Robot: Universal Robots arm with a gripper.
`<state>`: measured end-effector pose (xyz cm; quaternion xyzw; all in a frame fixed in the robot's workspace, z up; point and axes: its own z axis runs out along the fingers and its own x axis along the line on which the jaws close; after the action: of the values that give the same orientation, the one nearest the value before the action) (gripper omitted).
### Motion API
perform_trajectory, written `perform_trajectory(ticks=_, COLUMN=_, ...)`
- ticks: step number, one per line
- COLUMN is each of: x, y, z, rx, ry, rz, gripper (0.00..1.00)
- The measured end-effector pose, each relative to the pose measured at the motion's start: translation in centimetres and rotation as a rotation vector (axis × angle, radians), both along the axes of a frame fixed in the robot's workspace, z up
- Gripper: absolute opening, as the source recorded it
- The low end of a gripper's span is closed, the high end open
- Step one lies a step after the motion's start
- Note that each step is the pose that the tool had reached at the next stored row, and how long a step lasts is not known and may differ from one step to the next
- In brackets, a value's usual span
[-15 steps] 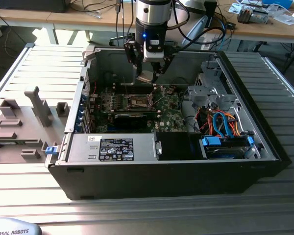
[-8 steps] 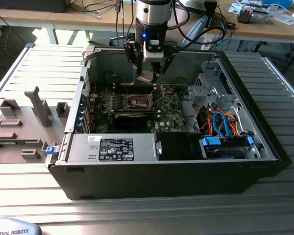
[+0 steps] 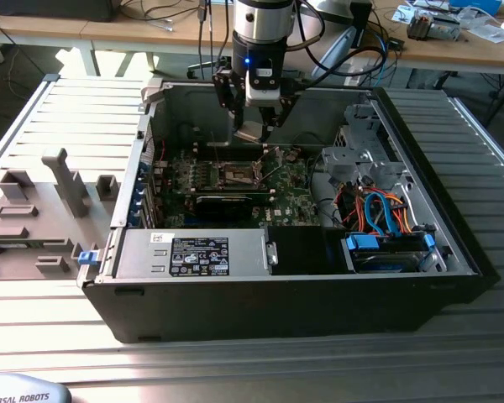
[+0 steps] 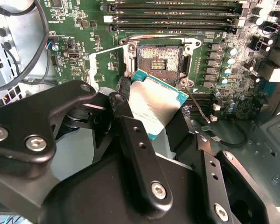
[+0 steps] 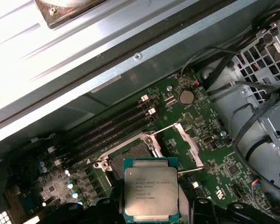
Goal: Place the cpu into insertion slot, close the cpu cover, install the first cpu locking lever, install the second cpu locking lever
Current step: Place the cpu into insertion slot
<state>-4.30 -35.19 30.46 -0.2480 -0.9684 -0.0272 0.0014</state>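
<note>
My gripper (image 3: 254, 126) hangs inside the open computer case, shut on the cpu (image 3: 249, 133), a flat square chip with a dull silver top and green edge. In both wrist views the cpu (image 4: 154, 105) (image 5: 150, 191) sits between the black fingers (image 4: 126, 116), a little above and beside the insertion slot (image 4: 159, 59) (image 5: 130, 156). The slot (image 3: 238, 175) lies bare, its dark contact field showing. The cpu cover (image 5: 185, 143) (image 4: 107, 65) stands swung open at one side of the slot. Thin wire levers (image 5: 170, 127) are raised off the board.
The green board (image 3: 290, 201) carries long black memory slots (image 4: 177, 18) and a black card (image 3: 227, 201). A silver power supply (image 3: 193, 252) and a drive bay with blue and orange cables (image 3: 386, 220) flank it. Grey fixtures (image 3: 42, 210) stand on the table (image 3: 67, 109) at the exterior view's left.
</note>
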Motion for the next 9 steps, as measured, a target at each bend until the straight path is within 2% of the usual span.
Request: perform_trajectory(ticks=9, x=0.00, y=0.00, z=0.00, rx=0.0000, ry=0.0000, rz=-0.008, gripper=0.54)
